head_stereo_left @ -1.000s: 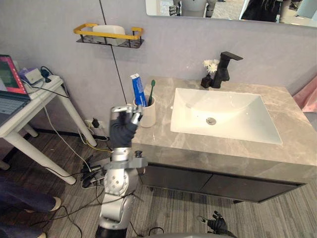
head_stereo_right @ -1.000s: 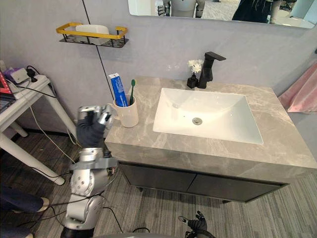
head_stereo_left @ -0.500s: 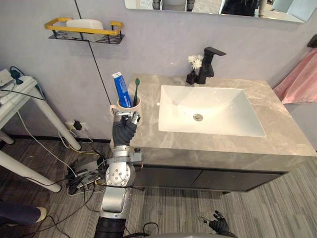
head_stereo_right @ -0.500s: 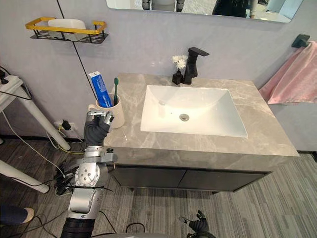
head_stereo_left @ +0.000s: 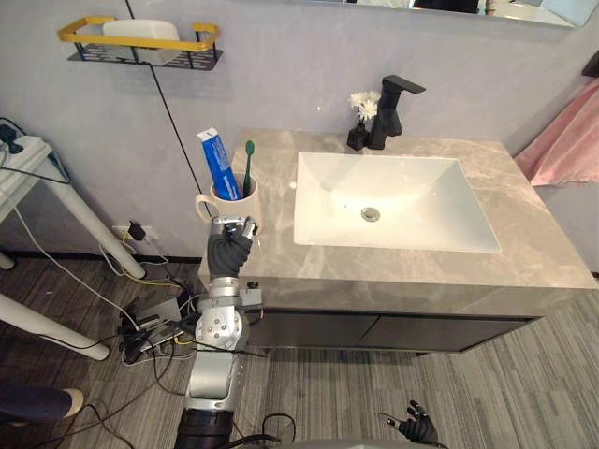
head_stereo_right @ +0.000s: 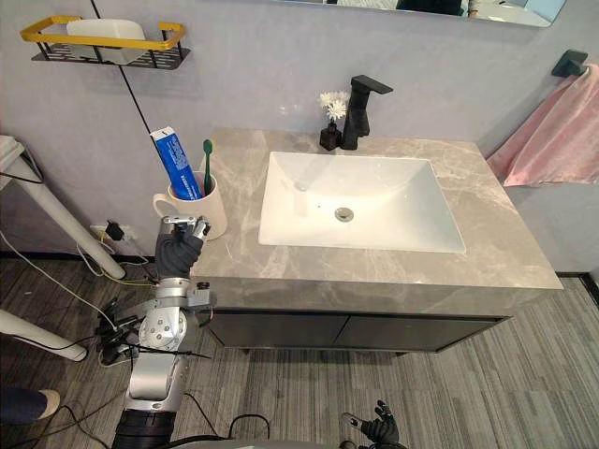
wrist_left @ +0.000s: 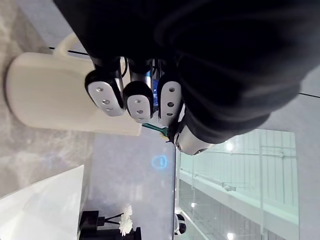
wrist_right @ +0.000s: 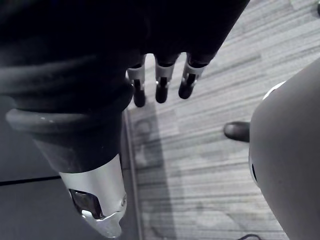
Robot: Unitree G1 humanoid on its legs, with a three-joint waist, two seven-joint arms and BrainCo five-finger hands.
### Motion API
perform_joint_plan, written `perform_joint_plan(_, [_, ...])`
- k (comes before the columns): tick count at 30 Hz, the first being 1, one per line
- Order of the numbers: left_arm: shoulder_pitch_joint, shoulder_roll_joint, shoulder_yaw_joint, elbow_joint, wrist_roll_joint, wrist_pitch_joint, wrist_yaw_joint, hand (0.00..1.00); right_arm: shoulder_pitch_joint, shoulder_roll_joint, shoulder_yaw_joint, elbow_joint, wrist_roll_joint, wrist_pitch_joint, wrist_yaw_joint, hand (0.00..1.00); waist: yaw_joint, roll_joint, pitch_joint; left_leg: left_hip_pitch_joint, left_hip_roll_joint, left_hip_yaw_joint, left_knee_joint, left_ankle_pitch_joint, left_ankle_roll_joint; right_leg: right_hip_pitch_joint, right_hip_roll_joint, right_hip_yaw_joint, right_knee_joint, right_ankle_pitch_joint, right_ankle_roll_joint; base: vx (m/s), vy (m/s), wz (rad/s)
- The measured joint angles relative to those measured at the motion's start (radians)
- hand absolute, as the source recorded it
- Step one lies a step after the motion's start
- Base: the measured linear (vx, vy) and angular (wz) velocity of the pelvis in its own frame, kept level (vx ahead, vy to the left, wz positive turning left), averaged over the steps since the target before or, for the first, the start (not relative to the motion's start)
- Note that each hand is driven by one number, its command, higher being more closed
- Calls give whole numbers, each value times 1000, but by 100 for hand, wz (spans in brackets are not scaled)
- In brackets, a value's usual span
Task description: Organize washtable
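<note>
Washroom with a grey wall and a grey marble worktop [head_stereo_left: 271, 154], white sink [head_stereo_left: 393, 201] set into it. At the back rim: black tap [head_stereo_left: 384, 122], with a small dark vase of white flowers [head_stereo_left: 357, 138] just beside it. On the wall to the left: yellow-rimmed wire shelf [head_stereo_left: 140, 42] carrying a white item. Pink towel [head_stereo_right: 552, 140] hanging at the far right.

Cream mug [head_stereo_left: 245, 208] on the worktop's left front corner, left of the sink and well apart from the tap. Stands upright, handle toward the left. Holds a blue toothpaste tube [head_stereo_left: 217, 165] and a green toothbrush [head_stereo_left: 247, 168], long axes near vertical; tube leans slightly left, brush head up.

Left robot hand [head_stereo_left: 230, 245] directly in front of the mug, fingers [wrist_left: 105, 95] curled inward, enclosing nothing; contact with the mug wall cannot be told. Right robot hand [wrist_right: 161, 87] low over the grey plank floor [wrist_right: 210, 165], fingers straight and slack, empty.
</note>
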Motion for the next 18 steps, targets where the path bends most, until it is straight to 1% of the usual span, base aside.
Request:
perform_joint_plan(2, [-19, 9, -22, 0, -46, 7, -2, 100, 0, 0, 3, -15, 0, 0, 0, 0, 0, -2, 22, -7, 2, -1, 4, 0, 0, -4, 2, 0, 0, 2, -2, 0, 0, 0])
perform_joint_plan(7, [-42, 20, -54, 0, -120, 8, -21, 100, 0, -2, 8, -30, 1, -1, 1, 0, 0, -4, 35, -24, 3, 3, 5, 0, 0, -27, 4, 8, 0, 4, -5, 1, -5, -4])
perform_joint_plan(8, [-54, 22, -56, 0, -121, 8, -21, 100, 0, -1, 9, -43, 1, -1, 1, 0, 0, -6, 38, -32, 3, 5, 6, 0, 0, -37, 4, 11, 1, 5, -7, 5, -5, -6])
perform_joint_plan(12, [-63, 28, -60, 0, -184, 7, -23, 100, 0, -3, 9, -74, 1, -7, 0, 0, 0, -9, 51, -47, 3, 15, 9, 0, 0, -59, 4, 20, 1, 9, -8, 5, -6, -8])
perform_joint_plan(13, [-63, 28, -60, 0, -208, 7, -24, 100, 0, -4, 9, -76, 1, -8, 0, 0, 0, -9, 52, -48, 3, 15, 11, 0, 0, -65, 4, 21, 1, 10, -9, 42, -9, -4])
perform_joint_plan(15, [-63, 31, -59, 0, -287, 7, -33, 100, 0, -4, 10, -84, 3, -9, 0, 0, -1, -11, 57, -52, 3, 18, 15, 0, 0, -69, 4, 25, 1, 10, -9, 27, -12, -4])
perform_joint_plan(18, [-73, 31, -56, -2, -316, 7, -38, 100, 0, -4, 12, -84, 27, -14, 2, 0, 0, -11, 58, -59, 3, 17, 15, 0, 0, -74, 4, 26, 1, 10, -9, 0, 0, 0])
